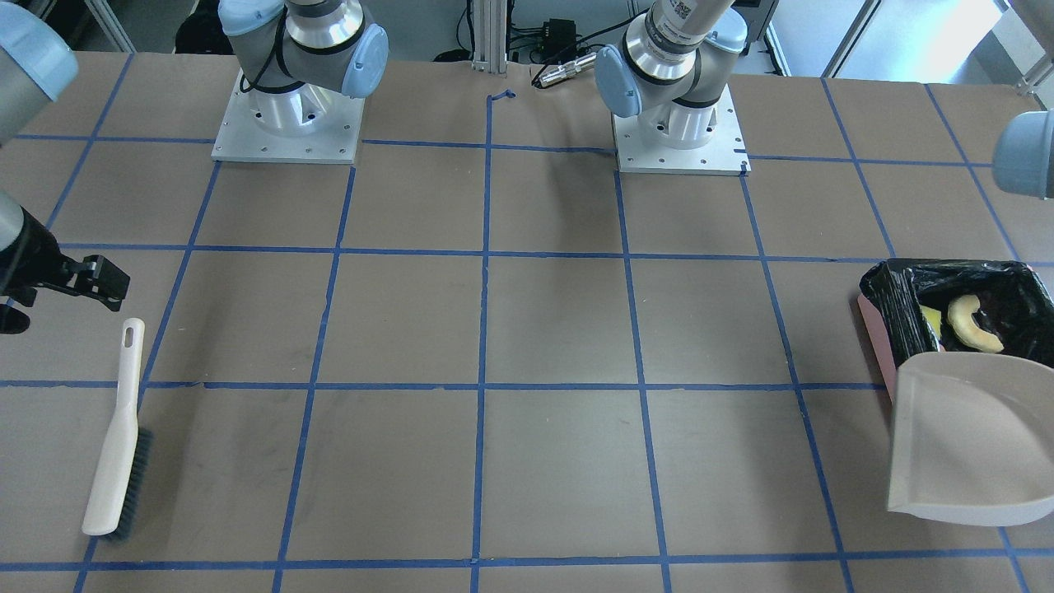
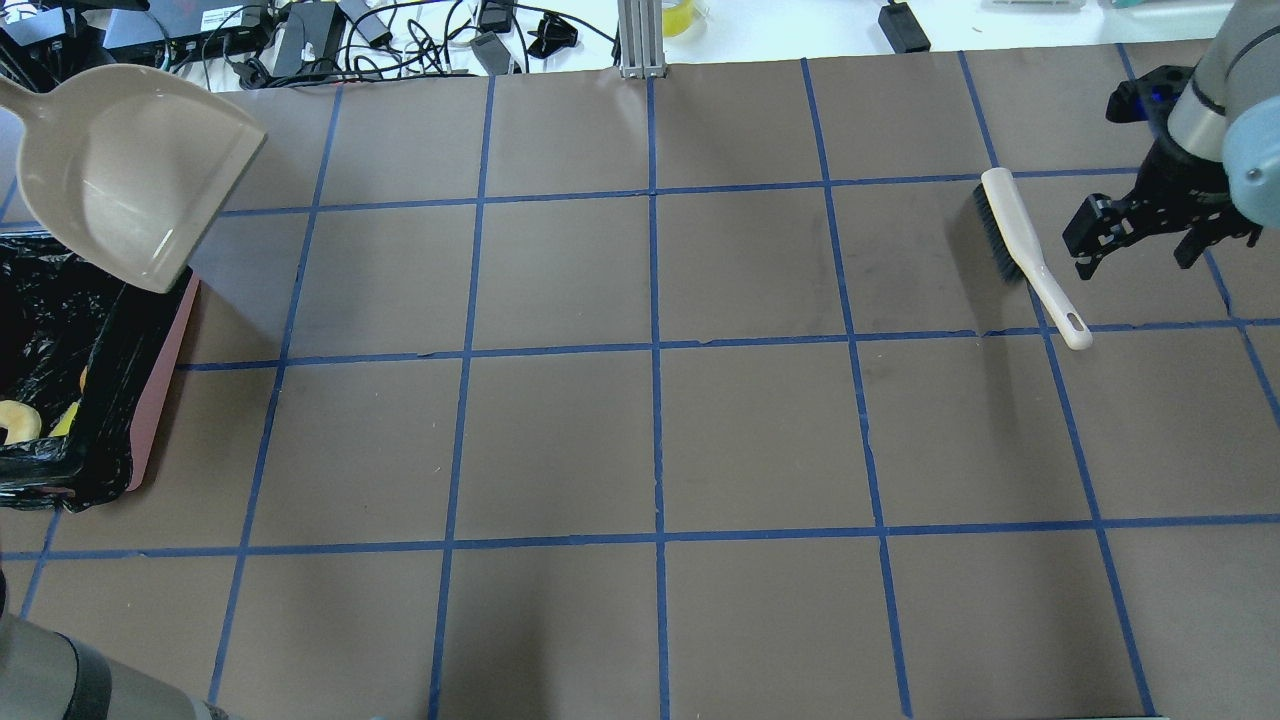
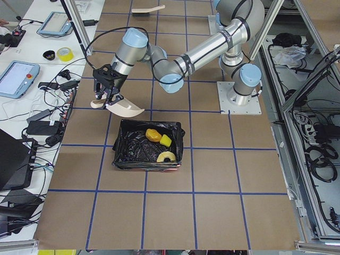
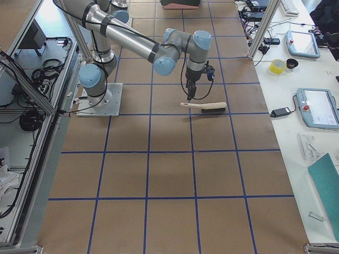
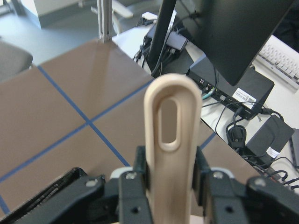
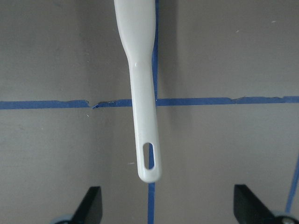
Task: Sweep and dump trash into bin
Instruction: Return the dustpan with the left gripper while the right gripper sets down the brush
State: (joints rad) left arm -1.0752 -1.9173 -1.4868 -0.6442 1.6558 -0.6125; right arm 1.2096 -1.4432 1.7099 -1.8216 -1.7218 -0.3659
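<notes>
Left fingers (image 5: 140, 168) clamped on the dustpan (image 2: 130, 170) handle hold its scoop tilted at the outer edge of the bin (image 2: 160, 400), where the trash (image 3: 166, 156) already lies, while spread, empty right fingers (image 6: 91, 207) hover at the handle end of the brush (image 2: 1010, 235) lying on the desk (image 2: 650, 440).

We log: brown desk (image 2: 560, 440) gridded in blue tape (image 2: 655, 345) | white bench (image 4: 296, 79) along its far edge, strewn with cables (image 2: 330, 30) and tablets (image 4: 317, 108) | even, bright light.
</notes>
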